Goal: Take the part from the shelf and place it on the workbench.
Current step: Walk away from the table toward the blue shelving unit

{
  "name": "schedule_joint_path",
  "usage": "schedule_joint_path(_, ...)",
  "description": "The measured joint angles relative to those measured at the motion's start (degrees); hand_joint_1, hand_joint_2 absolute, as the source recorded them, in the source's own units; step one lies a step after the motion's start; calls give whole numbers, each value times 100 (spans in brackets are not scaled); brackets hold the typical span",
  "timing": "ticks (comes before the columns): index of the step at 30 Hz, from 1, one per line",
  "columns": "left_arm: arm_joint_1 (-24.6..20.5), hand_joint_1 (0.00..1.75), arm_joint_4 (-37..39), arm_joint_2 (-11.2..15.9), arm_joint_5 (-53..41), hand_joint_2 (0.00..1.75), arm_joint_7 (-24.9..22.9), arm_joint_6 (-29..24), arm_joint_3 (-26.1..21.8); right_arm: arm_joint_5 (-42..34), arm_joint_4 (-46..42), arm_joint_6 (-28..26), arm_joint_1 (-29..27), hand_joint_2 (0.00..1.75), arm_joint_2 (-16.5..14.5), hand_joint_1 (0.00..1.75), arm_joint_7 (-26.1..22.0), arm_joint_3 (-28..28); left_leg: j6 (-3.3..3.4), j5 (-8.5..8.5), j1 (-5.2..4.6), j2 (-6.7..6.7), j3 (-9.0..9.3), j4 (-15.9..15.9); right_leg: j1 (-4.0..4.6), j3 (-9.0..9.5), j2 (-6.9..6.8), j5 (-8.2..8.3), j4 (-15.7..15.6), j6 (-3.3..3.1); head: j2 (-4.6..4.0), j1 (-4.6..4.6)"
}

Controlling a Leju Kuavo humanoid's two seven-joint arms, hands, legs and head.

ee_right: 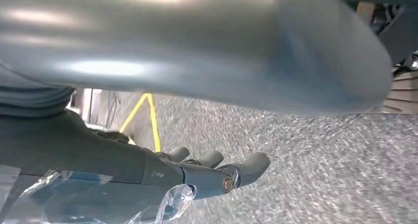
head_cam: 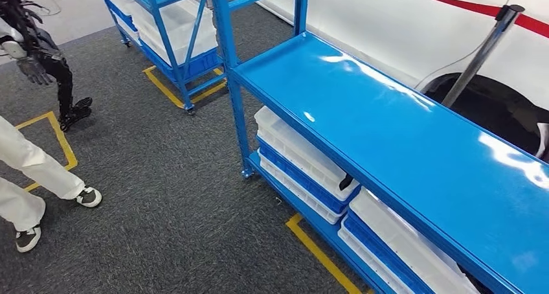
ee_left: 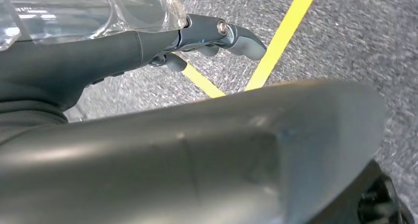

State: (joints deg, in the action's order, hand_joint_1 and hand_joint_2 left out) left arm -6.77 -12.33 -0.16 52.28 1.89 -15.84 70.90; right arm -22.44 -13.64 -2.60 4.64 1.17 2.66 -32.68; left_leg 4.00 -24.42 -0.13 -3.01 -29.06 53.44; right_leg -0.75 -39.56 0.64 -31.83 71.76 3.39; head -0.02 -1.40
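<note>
Fingers [ee_left: 244, 41] of the left hand [ee_left: 123, 51] and right hand [ee_right: 148, 167] lie close together, lightly curled, with clear plastic [ee_right: 98, 204] alongside each; whether that is the part, and held, I cannot tell, so its placing on the blue desk [head_cam: 388, 125] stays unjudged.

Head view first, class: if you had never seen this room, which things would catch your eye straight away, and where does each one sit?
The glossy blue shelf top dominates, running bare from the middle toward the lower right. Beneath it, stacked white and blue trays fill the lower level. At the left edge, a person's white trouser legs and shoes stand on the grey carpet near yellow floor tape.
</note>
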Motion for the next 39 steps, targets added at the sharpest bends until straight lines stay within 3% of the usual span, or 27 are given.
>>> schedule_joint_path(2, -7, 0, 0, -1, -1, 0, -1, 1, 0, -22, 3, -5, -9, 0, 2, 0, 4, 0, -20, -10, 7, -142, 9, 9, -8, 385, -120, 304, -618, 17, 1, 1)
schedule_joint_path(4, -16, 0, 0, 1, -1, 0, -1, 1, 0, -31, 6, -10, -2, 0, 2, 0, 5, 0, -78, -43, -10, -263, 21, 39, 3, 835, -374, 557, -1428, -8, 1, -2)
schedule_joint_path(6, -25, 0, 0, 3, -7, 0, -3, 1, 0, -35, 7, -13, 7, 0, -2, 0, 3, -1, -145, -76, -37, -364, 38, 61, 25, 969, -461, 602, -1713, -78, 1, -10)
schedule_joint_path(8, -43, 0, 0, 2, -11, 0, -4, -1, 0, -44, 8, -16, -2, 0, -3, 0, 4, -2, -213, -95, -20, -424, 59, 68, 35, 948, -332, 623, -1713, -160, 1, -15)
schedule_joint_path(10, -61, 0, 0, 1, -10, 0, -4, -2, 0, -50, 9, -19, -5, 0, -4, 0, 7, -2, -293, -257, 19, -197, -14, 281, 21, 929, -213, 660, -1724, -234, 0, -21)
schedule_joint_path(12, -48, 0, 0, 1, -9, 0, -4, -3, 0, -63, 9, -21, 12, 0, -7, 0, 9, -2, -343, -649, 42, 122, -318, 972, 11, 896, -75, 695, -1725, -287, 0, -31)
schedule_joint_path(14, -16, 0, 0, 1, -9, 0, -5, -3, 0, -82, 10, -22, 17, 0, -9, 0, 9, -3, -352, -946, 45, 209, -676, 1731, 21, 868, 91, 716, -1723, -312, 1, -33)
schedule_joint_path(15, -7, 0, 0, 1, -9, 0, -5, -3, 0, -92, 10, -22, 11, 0, -10, 0, 10, -4, -342, -938, 44, 221, -746, 1861, 26, 863, 179, 723, -1722, -312, 1, -34)
schedule_joint_path(16, -3, 0, 0, 1, -9, 0, -5, -3, 0, -97, 11, -23, 4, 0, -10, 0, 11, -4, -323, -820, 43, 238, -710, 1758, 29, 863, 266, 730, -1722, -309, 1, -34)
schedule_joint_path(17, -5, 0, 0, 1, -9, 0, -5, -3, 0, -104, 11, -25, 0, 0, -10, 0, 11, -5, -296, -618, 41, 282, -570, 1432, 30, 866, 353, 738, -1721, -302, 1, -34)
schedule_joint_path(19, -10, 0, 0, 5, -9, 0, -5, -4, 0, -124, 11, -34, 4, 0, -16, 0, 11, -8, -230, -210, 35, 545, -193, 566, 32, 860, 512, 753, -1716, -277, 1, -34)
schedule_joint_path(21, -15, 0, 0, 11, -9, 0, -5, -5, 0, -141, 11, -46, 9, 0, -24, 0, 11, -12, -195, -54, 14, 723, -5, 111, 31, 833, 642, 771, -1714, -227, 1, -33)
schedule_joint_path(23, -27, 0, -1, 6, -8, 0, -4, -5, 0, -148, 15, -56, -5, 0, -22, 0, 10, -16, -166, -40, 0, 637, 4, 63, 24, 804, 742, 795, -1730, -158, 0, -32)
schedule_joint_path(24, -39, 0, -1, -1, -7, 0, -4, -5, 0, -150, 18, -59, -14, 0, -18, 0, 10, -20, -140, -15, 7, 577, 10, 37, 21, 785, 681, 782, -1711, -133, 1, -32)
schedule_joint_path(25, -48, 0, -2, -7, -7, 0, -4, -5, 0, -151, 21, -61, -19, 0, -13, 0, 11, -28, -108, 12, 18, 513, 16, 4, 27, 736, 535, 712, -1617, -113, 0, -24)
schedule_joint_path(27, -46, 0, -2, -13, -5, 0, -4, -5, 0, -154, 26, -61, -10, 0, -9, 0, 10, -41, -59, 46, 24, 354, 17, -43, 29, 473, 158, 360, -1049, -86, 1, -7)
schedule_joint_path(29, -20, 0, -2, -13, -4, 0, -4, -5, 0, -158, 26, -61, 1, 0, -10, 0, 9, -46, -41, 43, 12, 179, 2, -44, 14, 114, 23, -21, -253, -43, 0, 1)
schedule_joint_path(30, -11, 0, -2, -13, -5, 0, -5, -5, 0, -162, 27, -62, 0, 0, -10, 0, 9, -46, -43, 41, 12, 90, -2, -42, 3, 27, 12, -77, -35, -21, 0, 1)
schedule_joint_path(31, -11, 0, -2, -16, -5, 0, -5, -5, 0, -166, 28, -63, -3, 0, -8, 0, 11, -47, -50, 38, 17, 11, -3, -39, -8, 61, -3, -17, -55, -1, 0, 1)
schedule_joint_path(32, -13, 0, -2, -19, -6, 0, -5, -5, 0, -173, 30, -68, -7, 0, -5, 0, 14, -48, -64, 30, 27, -63, 4, -34, -21, 223, -44, 142, -323, 16, 1, 1)
schedule_joint_path(34, -18, 0, -2, -24, -7, 0, -5, -5, 0, -188, 33, -75, -4, 0, -1, 0, 17, -48, -122, -7, 27, -192, 24, -2, -31, 703, -273, 487, -1169, 38, 2, 4)
schedule_joint_path(35, -19, 0, -2, -23, -8, 0, -5, -5, 0, -199, 33, -78, 4, 0, -2, 0, 15, -48, -160, -31, 17, -246, 33, 18, -31, 869, -364, 584, -1485, 15, 2, 1)
schedule_joint_path(36, -24, 0, -2, -21, -8, 0, -5, -5, 0, -208, 33, -76, 11, 0, -5, 0, 14, -49, -196, -53, 0, -296, 39, 36, -22, 944, -417, 612, -1643, -20, 2, -4)
schedule_joint_path(39, -58, 0, -2, -20, -12, 0, -5, -5, 0, -226, 35, -73, 3, 0, -10, 0, 11, -51, -279, -97, 14, -396, 65, 64, 0, 920, -280, 614, -1678, -153, 1, -18)
